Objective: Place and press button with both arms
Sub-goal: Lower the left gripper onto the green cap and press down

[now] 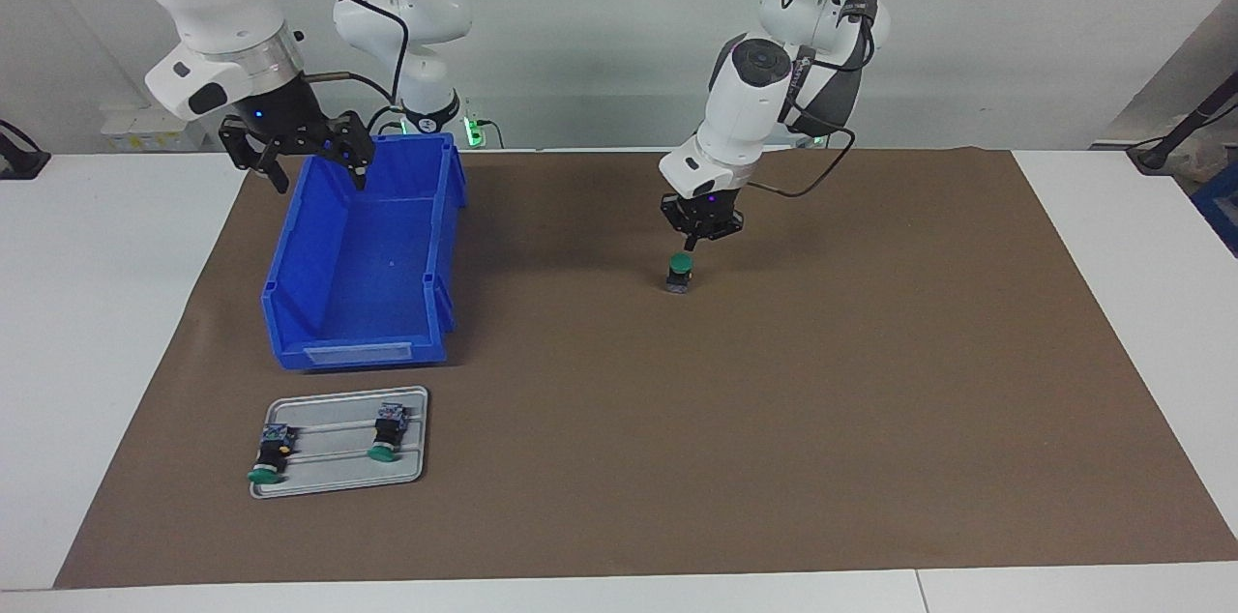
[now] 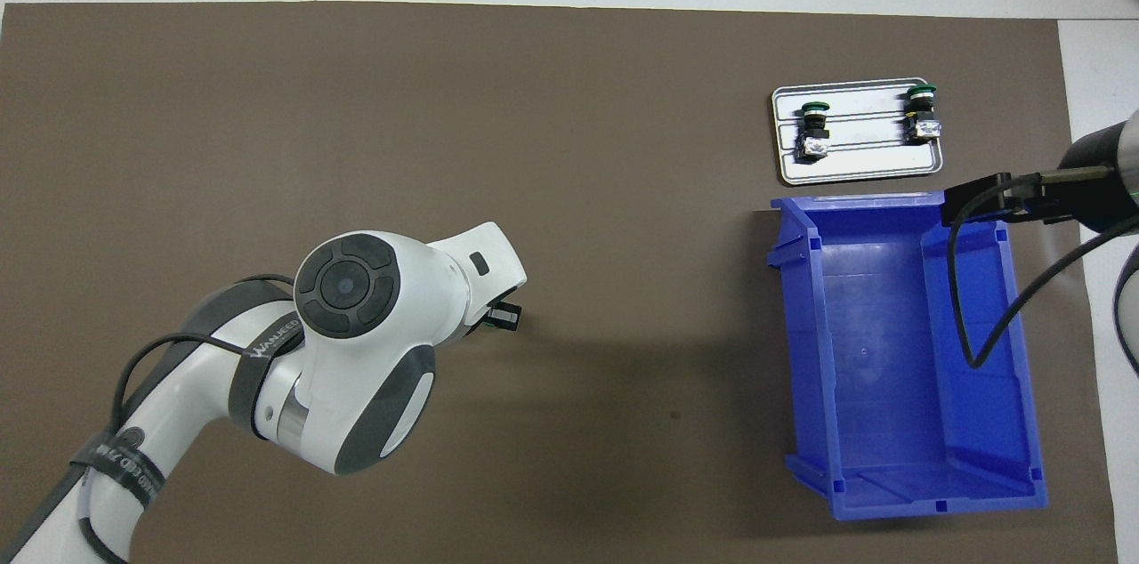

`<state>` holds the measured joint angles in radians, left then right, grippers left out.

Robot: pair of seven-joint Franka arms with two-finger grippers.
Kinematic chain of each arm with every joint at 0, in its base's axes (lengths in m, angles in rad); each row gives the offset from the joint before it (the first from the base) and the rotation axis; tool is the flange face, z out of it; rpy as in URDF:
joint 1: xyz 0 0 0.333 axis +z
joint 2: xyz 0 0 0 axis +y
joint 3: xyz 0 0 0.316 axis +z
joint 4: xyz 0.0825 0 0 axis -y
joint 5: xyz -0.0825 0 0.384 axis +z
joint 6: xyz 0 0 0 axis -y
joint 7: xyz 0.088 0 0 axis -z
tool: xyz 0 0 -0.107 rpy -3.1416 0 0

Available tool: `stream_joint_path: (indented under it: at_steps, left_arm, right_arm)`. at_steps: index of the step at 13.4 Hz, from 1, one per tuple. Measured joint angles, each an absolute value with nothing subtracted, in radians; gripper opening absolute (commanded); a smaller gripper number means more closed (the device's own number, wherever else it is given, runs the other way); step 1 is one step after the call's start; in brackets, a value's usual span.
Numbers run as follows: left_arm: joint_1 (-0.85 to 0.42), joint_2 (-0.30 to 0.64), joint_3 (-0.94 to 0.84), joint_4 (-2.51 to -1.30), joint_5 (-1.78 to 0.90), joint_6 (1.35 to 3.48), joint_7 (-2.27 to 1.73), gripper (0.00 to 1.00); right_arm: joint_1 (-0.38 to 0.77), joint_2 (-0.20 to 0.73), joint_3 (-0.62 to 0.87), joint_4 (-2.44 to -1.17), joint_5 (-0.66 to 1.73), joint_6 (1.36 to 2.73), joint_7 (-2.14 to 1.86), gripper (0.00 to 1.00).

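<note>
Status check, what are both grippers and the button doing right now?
Left gripper shut, tips just above upright button on the mat. Right gripper open, waiting over blue bin. Nothing in the way.

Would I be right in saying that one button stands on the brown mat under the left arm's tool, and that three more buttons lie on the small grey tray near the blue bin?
Not quite: the grey tray holds two buttons, not three, as the facing view shows, one at and one at. The rest stands: one button is upright on the brown mat under the left arm's tool, and the tray lies near the blue bin.
</note>
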<state>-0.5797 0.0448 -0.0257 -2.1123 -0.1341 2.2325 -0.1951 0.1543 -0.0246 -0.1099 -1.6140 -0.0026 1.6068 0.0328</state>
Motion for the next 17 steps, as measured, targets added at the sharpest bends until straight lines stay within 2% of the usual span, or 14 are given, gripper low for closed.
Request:
stream_joint_path:
  at_steps: [4, 10, 14, 16, 17]
  left_arm:
    - [-0.599, 0.114, -0.026, -2.115, -0.123, 2.283, -0.195, 0.0]
    - [-0.602, 0.114, -0.026, -2.111, -0.116, 2.276, -0.195, 0.0]
    - [-0.601, 0.102, -0.01, -2.035, -0.116, 2.165, -0.196, 0.0]
    - [-0.581, 0.07, 0.002, -2.003, -0.114, 2.121, -0.196, 0.72]
    - [-0.564, 0.049, 0.005, -1.998, -0.11, 2.107, -0.196, 1.0]
  right_arm:
    - [0.154, -0.025, -0.11, -1.614, -0.003, 1.607, 0.033, 0.99]
    - [0.154, -0.025, -0.11, -1.614, -0.003, 1.607, 0.033, 0.99]
    - [0.154, -0.025, -0.11, -1.614, -0.003, 1.607, 0.033, 0.99]
    - [0.154, -0.025, -0.11, -1.614, -0.003, 1.607, 0.033, 0.99]
    - [0.154, -0.025, -0.11, -1.614, -0.003, 1.607, 0.033, 0.99]
